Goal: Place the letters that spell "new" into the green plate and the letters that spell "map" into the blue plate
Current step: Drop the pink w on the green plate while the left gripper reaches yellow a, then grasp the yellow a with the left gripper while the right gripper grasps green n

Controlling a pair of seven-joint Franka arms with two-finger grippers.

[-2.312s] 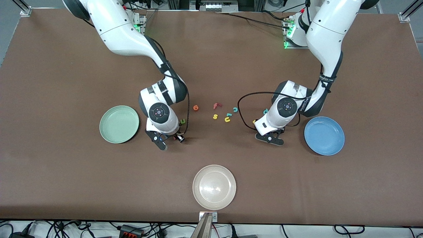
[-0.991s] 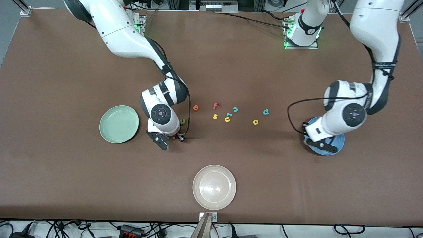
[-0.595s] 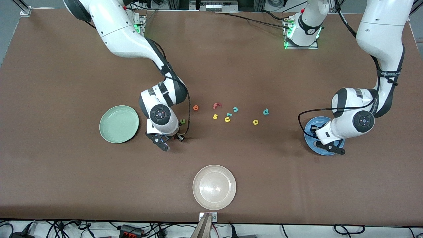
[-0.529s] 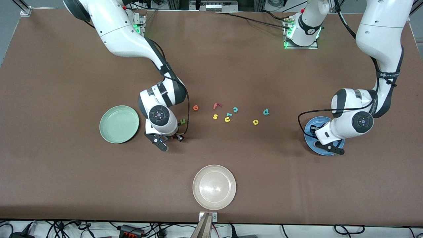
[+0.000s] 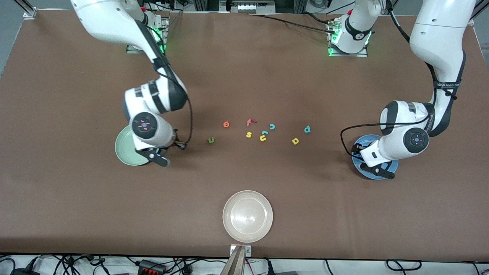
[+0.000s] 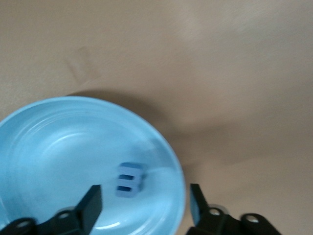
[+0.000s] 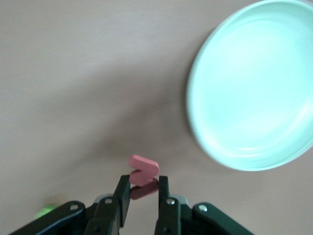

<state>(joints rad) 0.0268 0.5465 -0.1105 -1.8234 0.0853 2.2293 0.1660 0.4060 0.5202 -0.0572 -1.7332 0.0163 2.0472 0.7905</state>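
- Two of the six wanted letters are off the table: the red-pink "w" (image 7: pixel 143 176) is pinched between the shut fingers of the right gripper (image 7: pixel 143 196), and the blue-purple "m" (image 6: pixel 129 178) lies flat in the blue plate (image 6: pixel 39 122).
- The right gripper (image 5: pixel 158 154) hangs over the table just beside the rim of the green plate (image 5: pixel 124 147), on the side toward the letters; the plate itself holds nothing that shows.
- The left gripper (image 6: pixel 142 208) hangs over the blue plate (image 5: pixel 359 170) with its fingers (image 6: pixel 90 203) spread apart, the "m" below the gap between them and touched by neither.
- The dark green "n" (image 5: pixel 211 140) lies on the table, the letter closest to the green plate.
- The orange "e" (image 5: pixel 226 124) lies a little farther from the front camera than the "n", toward the middle cluster.
- The teal "p" (image 5: pixel 307 129) and the yellow "a" (image 5: pixel 295 141) lie near each other between the cluster and the blue plate, the "a" nearer to the front camera.
- The middle cluster holds the red "f" (image 5: pixel 250 122), yellow "s" (image 5: pixel 248 134), yellow "u" (image 5: pixel 263 138) and teal "c" (image 5: pixel 272 126).
- A cream-white plate (image 5: pixel 247 215) sits empty, well apart from the letters and nearest to the front camera.
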